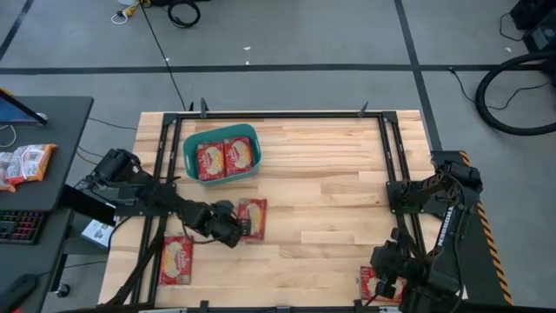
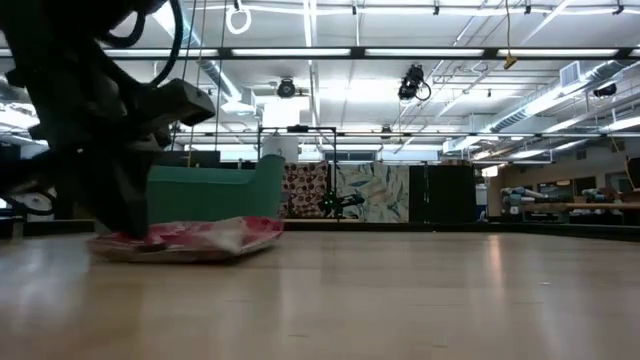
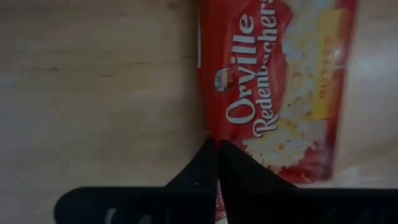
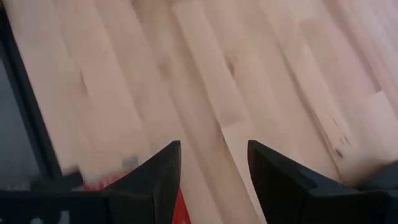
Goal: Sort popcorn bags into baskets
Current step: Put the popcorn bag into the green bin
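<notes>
Left claw (image 3: 216, 163) sits nearest the lens in its wrist view, tips pressed together on the edge of a red popcorn bag (image 3: 273, 93) lying flat on the bench (image 1: 330, 200). High view puts that bag (image 1: 253, 218) mid-bench, a bit in front of the teal basket (image 1: 189, 152), w/ the left claw (image 1: 231, 228) at the bag's left edge. Low view: bag (image 2: 200, 238) looks to be resting on the wood, not lifted yet, basket (image 2: 215, 192) behind it.

Progress, as far as visible: two bags in the basket (image 1: 224, 159), side by side. Left to do: the pinched one, another bag (image 1: 177, 260) near the front-left edge, and one (image 1: 372, 283) at the front-right, partly under the right arm. So roughly 2 in, 3 out; can't say if more lie out of view.

Right claw (image 4: 213, 163) hangs spread over bare wood near that front-right bag, holding nothing. White-and-orange packets (image 1: 26, 163) sit on the side desk, off the bench.
</notes>
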`<state>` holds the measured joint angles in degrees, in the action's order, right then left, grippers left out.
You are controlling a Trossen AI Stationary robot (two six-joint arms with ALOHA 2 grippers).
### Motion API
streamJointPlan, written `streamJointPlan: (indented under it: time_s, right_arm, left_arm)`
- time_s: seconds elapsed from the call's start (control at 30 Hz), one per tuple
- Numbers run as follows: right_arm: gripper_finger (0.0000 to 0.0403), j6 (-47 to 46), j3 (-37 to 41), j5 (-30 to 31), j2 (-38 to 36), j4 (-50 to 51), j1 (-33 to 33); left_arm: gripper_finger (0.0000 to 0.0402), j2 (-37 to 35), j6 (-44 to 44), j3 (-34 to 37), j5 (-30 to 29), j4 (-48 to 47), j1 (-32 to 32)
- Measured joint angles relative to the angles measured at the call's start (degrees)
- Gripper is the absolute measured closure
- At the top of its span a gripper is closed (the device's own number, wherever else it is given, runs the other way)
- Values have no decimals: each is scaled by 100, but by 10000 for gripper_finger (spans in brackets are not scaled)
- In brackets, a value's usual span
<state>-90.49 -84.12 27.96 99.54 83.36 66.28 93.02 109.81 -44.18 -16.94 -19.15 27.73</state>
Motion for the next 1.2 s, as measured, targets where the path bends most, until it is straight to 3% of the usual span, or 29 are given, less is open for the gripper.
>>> streamJointPlan:
  time_s: [0.17,0.4,0.57,0.7,0.83,1.0,1.2]
  right_arm:
    - [213,655,0,-668,-242,30,-15]
    - [213,525,0,-367,-534,43,-4]
    - [213,523,0,-318,-555,30,-4]
    - [213,546,0,-314,-555,3,-4]
    - [213,470,0,-388,-553,-89,-2]
    - [214,347,0,-405,-553,-449,68]
    - [214,-64,0,-505,-550,-475,244]
  left_arm:
    - [398,-445,-504,-924,-174,-1362,-207]
    - [400,-1291,-1446,-2944,-1197,-4154,-326]
    - [400,-1666,-875,-3773,-1903,-6385,-807]
    - [400,-1787,-490,-3788,-2036,-7032,-1589]
    - [401,-1633,-1426,-3790,-1614,-6609,-2561]
    - [400,-1311,-2806,-3787,-517,-5897,-3712]
    - [400,-739,-3870,-3786,726,-5617,-4618]
